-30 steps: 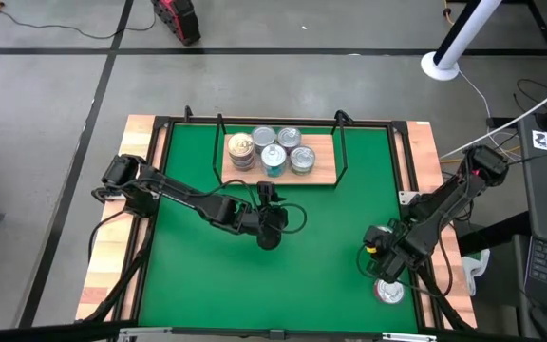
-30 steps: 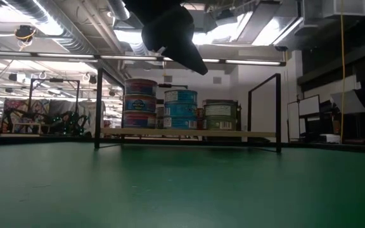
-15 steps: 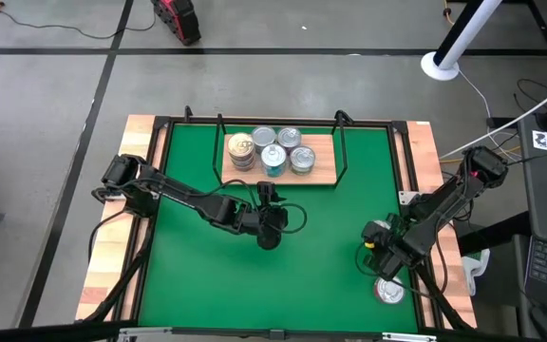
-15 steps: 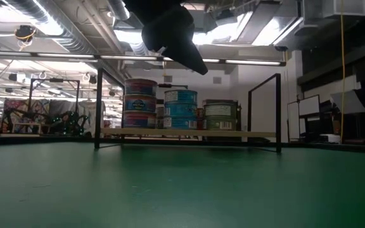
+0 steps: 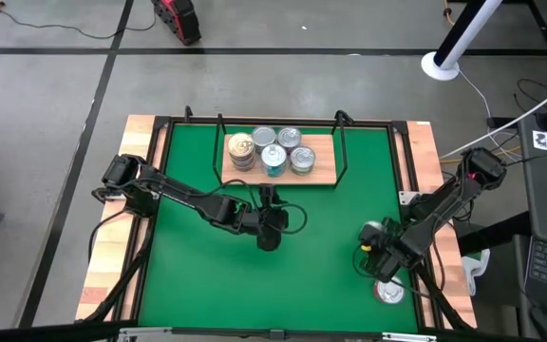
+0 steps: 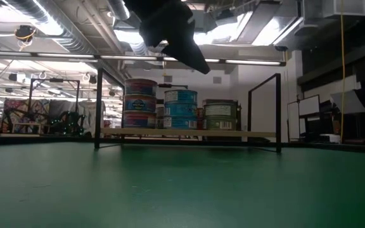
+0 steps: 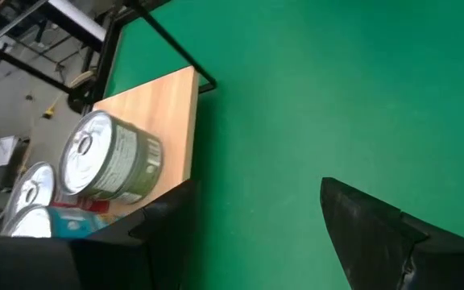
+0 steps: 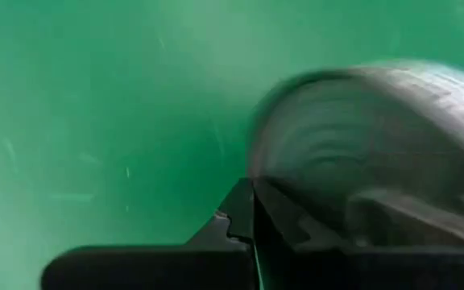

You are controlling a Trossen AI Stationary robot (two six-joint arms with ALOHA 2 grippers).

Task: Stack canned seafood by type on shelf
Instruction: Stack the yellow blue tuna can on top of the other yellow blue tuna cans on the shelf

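**Canned seafood: stock on shelf, two tins outstanding**

Left: dark left gripper (image 5: 266, 193) hovering above the green mat (image 5: 188, 266), just in front of the shelf. Fingers (image 7: 377, 229) spread wide, nothing between them. Little changed from a second ago; dark shape in the low view shifted slightly.

Centre: small light-wood shelf board with thin black wire uprights (image 5: 323, 171) at the far middle of the mat. Short round silver-lidded tins (image 5: 264, 138) grouped around its middle: a three-high stack (image 6: 140, 103) leftmost, a teal two-high stack (image 6: 180, 109) beside it, a two-high olive-green stack (image 6: 219, 116) to the right.

Right: dark right gripper (image 5: 376, 237) near the mat's right edge, closed beside a short round silvery-lidded tin (image 8: 377, 145), lid upward. Gripper nearer the shelf than a second ago. Shelf lying up and to the left, well apart; left arm nearer to it, but empty. Nearby tin's type not readable.

Far right: one more silver-lidded tin (image 5: 388, 293) near the front right corner, beside the right arm, apparently not yet shelved.
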